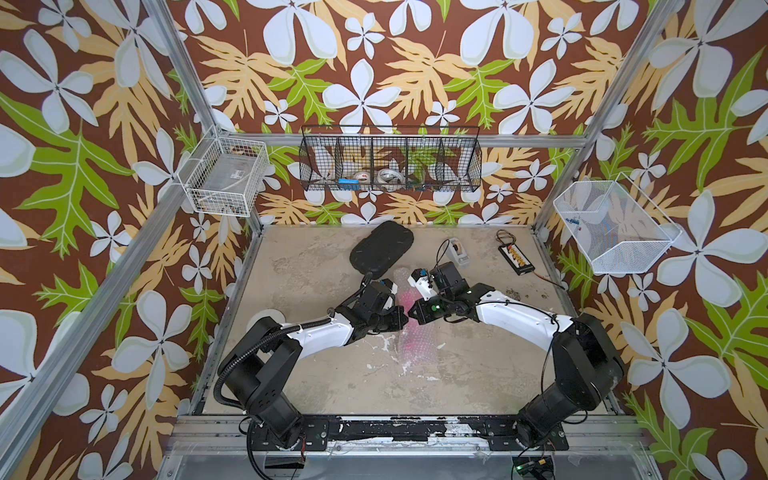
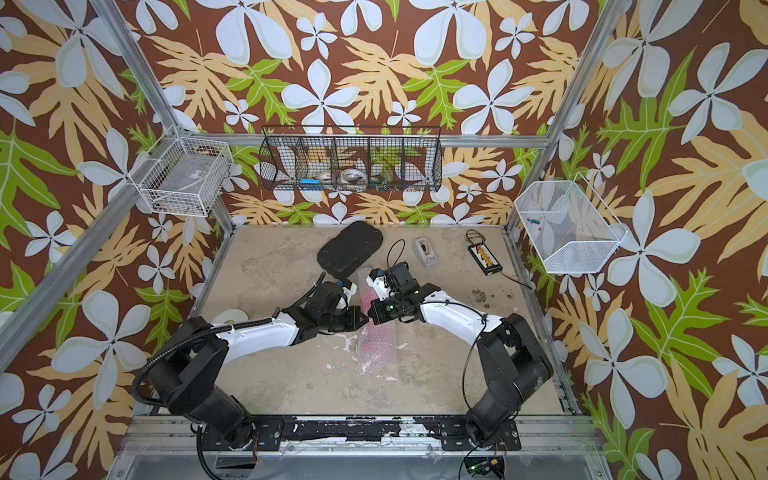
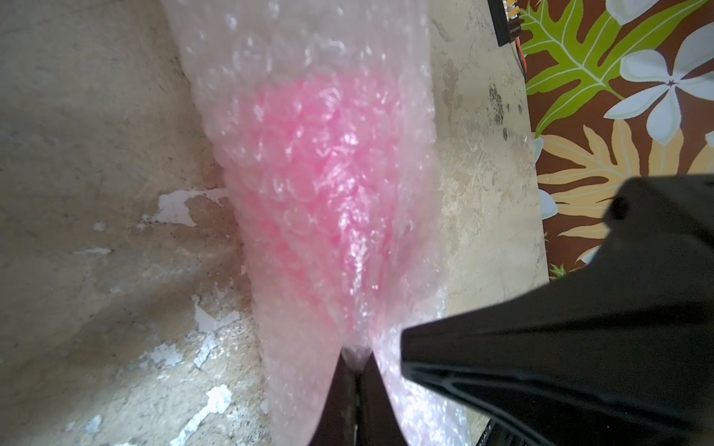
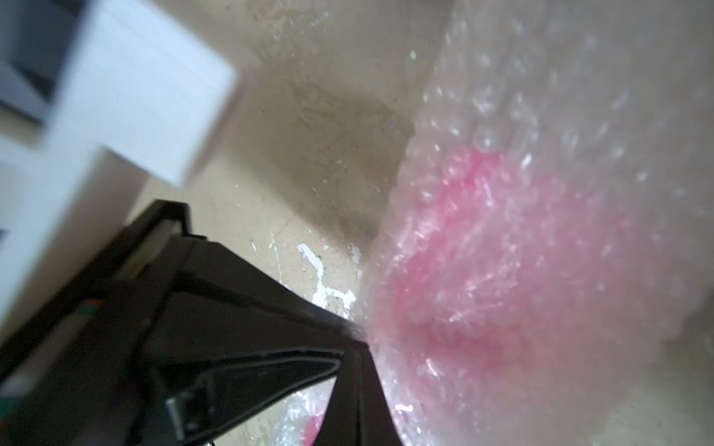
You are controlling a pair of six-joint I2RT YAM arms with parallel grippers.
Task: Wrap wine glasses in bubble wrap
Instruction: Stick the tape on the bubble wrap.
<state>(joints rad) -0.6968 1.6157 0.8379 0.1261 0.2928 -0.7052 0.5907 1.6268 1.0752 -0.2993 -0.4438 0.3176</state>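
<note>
The pink wine glass [image 1: 415, 332] lies on the table, rolled inside the clear bubble wrap [image 1: 417, 351] and showing only as a pink blur through it [image 3: 309, 154] [image 4: 483, 270]. The roll runs from the back to the front between the two arms. My left gripper [image 1: 404, 317] [image 3: 357, 357] is shut on a pinch of bubble wrap at the roll's middle. My right gripper [image 1: 412, 312] [image 4: 361, 347] meets it tip to tip from the other side, its fingers closed against the wrap. Both top views show the same [image 2: 378, 338].
A black oval padded case [image 1: 381, 245] lies behind the roll. A grey tape dispenser [image 1: 457, 251] and a black board with wires [image 1: 517, 257] sit at the back right. A white tape roll [image 1: 266, 320] lies by the left arm. Wire baskets [image 1: 390, 160] hang on the walls.
</note>
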